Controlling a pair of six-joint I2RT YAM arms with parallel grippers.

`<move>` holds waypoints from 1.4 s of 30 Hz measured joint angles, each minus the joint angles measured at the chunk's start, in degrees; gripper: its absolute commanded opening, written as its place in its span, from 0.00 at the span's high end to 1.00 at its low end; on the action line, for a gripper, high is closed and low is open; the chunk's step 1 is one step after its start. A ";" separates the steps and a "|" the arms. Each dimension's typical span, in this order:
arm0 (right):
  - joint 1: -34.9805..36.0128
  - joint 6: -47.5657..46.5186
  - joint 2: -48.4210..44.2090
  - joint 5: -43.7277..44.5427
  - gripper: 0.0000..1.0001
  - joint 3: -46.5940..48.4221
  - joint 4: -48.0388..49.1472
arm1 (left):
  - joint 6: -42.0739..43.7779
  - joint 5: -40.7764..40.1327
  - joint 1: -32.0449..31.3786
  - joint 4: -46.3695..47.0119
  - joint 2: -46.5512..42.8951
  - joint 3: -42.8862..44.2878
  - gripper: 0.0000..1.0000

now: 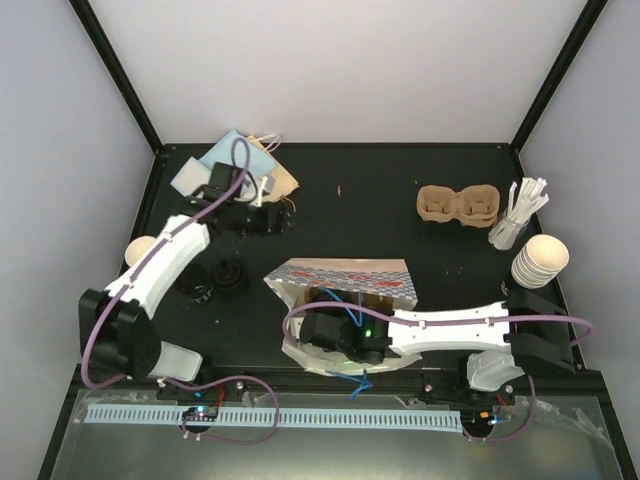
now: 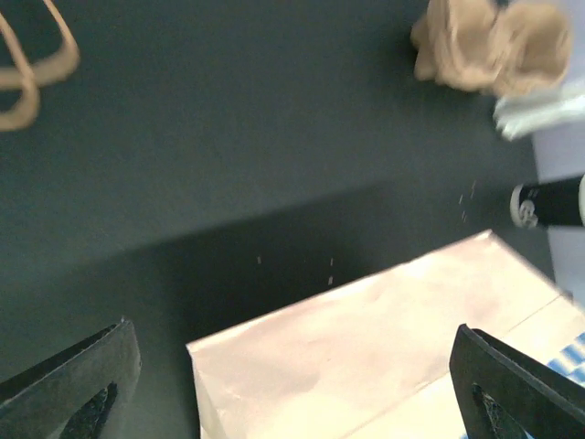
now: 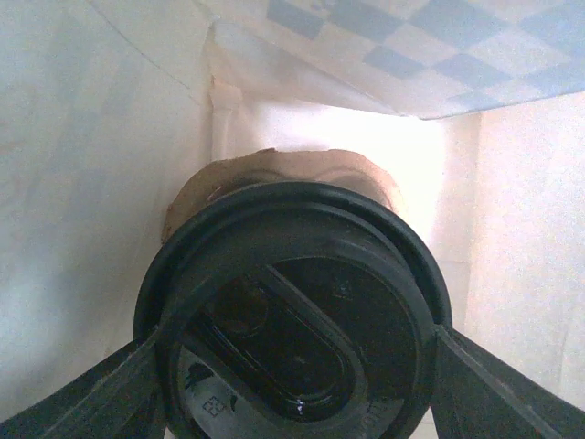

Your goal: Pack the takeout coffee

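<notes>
In the right wrist view my right gripper [image 3: 294, 361] sits inside the blue-checked bag [image 3: 430, 55], its fingers [image 3: 110, 389] pressed on both sides of a round black lid [image 3: 292, 311]. Whatever is under the lid is hidden. Brown moulded pulp [image 3: 274, 169] shows just behind it. From above, the right arm reaches into that bag [image 1: 345, 275] lying mid-table. A pulp cup tray [image 1: 458, 205] stands at the back right, a stack of tan cups [image 1: 540, 260] to its right, and one more cup [image 1: 140, 250] sits at the left. My left gripper [image 1: 283, 218] hovers open at the back left, holding nothing.
Two loose black lids [image 1: 228, 275] lie beside the left arm. White stir sticks [image 1: 520, 215] stand in a holder near the cup stack. More paper bags [image 1: 235, 160] are piled in the back left corner. The bag's pale side [image 2: 366, 347] lies under the left fingers [image 2: 82, 384].
</notes>
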 measured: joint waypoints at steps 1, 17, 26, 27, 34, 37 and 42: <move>-0.68 -0.02 0.00 -1.14 0.43 0.55 -0.42 | 0.15 -0.52 1.29 -0.72 -1.07 1.46 0.04; -16.96 -1.55 5.60 -25.57 0.43 13.09 -8.20 | 3.17 -4.31 7.21 -8.07 -20.92 5.31 0.03; -25.27 -3.63 10.14 -39.45 0.40 18.64 -10.78 | 3.98 -4.24 7.21 -10.88 -24.98 1.79 0.03; -25.70 -3.69 10.64 -40.33 0.40 19.15 -10.95 | 4.07 -4.22 7.21 -11.17 -25.40 1.42 0.03; -26.80 -4.48 12.57 -44.76 0.39 20.37 -10.29 | 4.52 -3.32 7.21 -12.70 -28.74 -1.33 0.03; -27.26 -4.46 13.46 -46.05 0.39 20.83 -10.03 | 4.72 -2.84 7.21 -13.22 -29.86 -2.21 0.03; -27.39 -3.54 13.86 -46.62 0.38 20.79 -9.38 | 4.87 -2.62 7.21 -13.44 -32.00 -4.00 0.03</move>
